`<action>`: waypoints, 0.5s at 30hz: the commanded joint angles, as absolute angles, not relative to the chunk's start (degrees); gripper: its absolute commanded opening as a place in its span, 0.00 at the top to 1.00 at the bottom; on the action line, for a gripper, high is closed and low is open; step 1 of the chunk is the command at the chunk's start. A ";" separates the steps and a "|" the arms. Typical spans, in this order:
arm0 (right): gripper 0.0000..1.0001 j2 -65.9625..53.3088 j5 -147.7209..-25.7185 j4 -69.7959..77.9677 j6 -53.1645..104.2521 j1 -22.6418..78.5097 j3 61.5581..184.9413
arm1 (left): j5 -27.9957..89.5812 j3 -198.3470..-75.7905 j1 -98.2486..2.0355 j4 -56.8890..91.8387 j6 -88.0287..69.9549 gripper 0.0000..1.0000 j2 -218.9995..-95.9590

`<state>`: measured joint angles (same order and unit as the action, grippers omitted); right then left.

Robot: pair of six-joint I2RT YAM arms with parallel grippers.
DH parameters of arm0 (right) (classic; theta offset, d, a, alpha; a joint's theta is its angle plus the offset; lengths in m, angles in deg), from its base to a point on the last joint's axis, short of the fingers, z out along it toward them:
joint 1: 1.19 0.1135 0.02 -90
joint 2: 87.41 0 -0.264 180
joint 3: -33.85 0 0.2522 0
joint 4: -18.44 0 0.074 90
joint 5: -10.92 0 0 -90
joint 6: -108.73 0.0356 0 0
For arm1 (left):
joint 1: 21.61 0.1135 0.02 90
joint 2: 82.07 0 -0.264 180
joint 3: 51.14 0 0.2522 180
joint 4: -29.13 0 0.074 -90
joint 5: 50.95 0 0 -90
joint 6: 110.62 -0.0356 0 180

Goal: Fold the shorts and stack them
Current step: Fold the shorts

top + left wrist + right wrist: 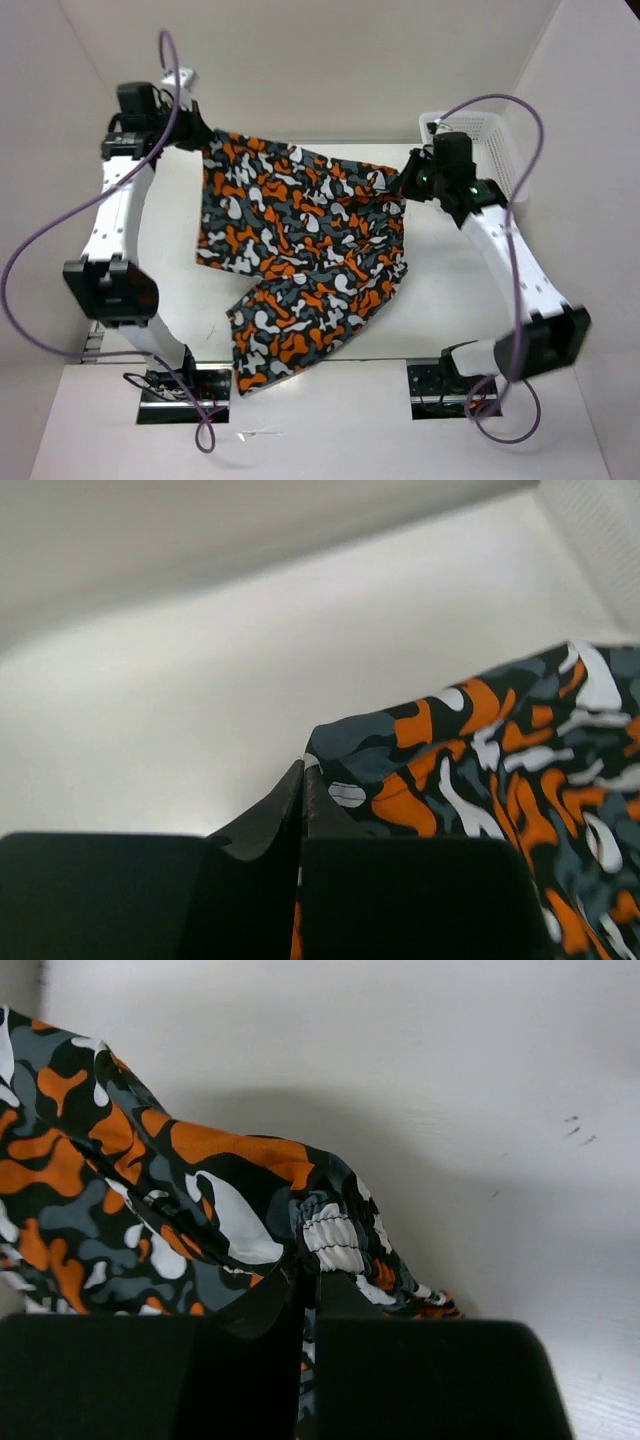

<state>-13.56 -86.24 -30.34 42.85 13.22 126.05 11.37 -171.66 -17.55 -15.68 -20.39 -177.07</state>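
Aloft, shorts (pixel 300 240) between left gripper (pixel 201 138), right gripper (pixel 406 185)

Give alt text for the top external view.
Camouflage shorts held spread between two arms: left claw and right claw each pinch a top corner, the legs trailing toward the arm bases. A white mesh basket sits beyond the right claw.

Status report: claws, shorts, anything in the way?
Left claw and right claw shut on shorts, far corners. Shorts spread, unfolded. Basket far right, apart.

A white plastic mesh basket (pixel 492 124) stands at the far right corner of the flat white worktop (pixel 170 240), near the wall.
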 commanded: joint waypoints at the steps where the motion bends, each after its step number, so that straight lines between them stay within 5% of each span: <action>1: 1.00 -6.14 -88.04 -20.90 41.49 9.98 126.18 | 10.14 -169.67 -17.30 -9.59 -20.62 1.00 -183.01; 8: 1.00 17.07 -94.10 -19.14 40.35 5.49 135.32 | 12.42 -168.44 -16.77 -9.41 -20.62 1.00 -193.69; 15: 1.00 19.91 -98.58 -20.19 39.82 5.49 138.50 | 10.24 -161.60 -16.16 -6.97 -20.62 1.00 -186.95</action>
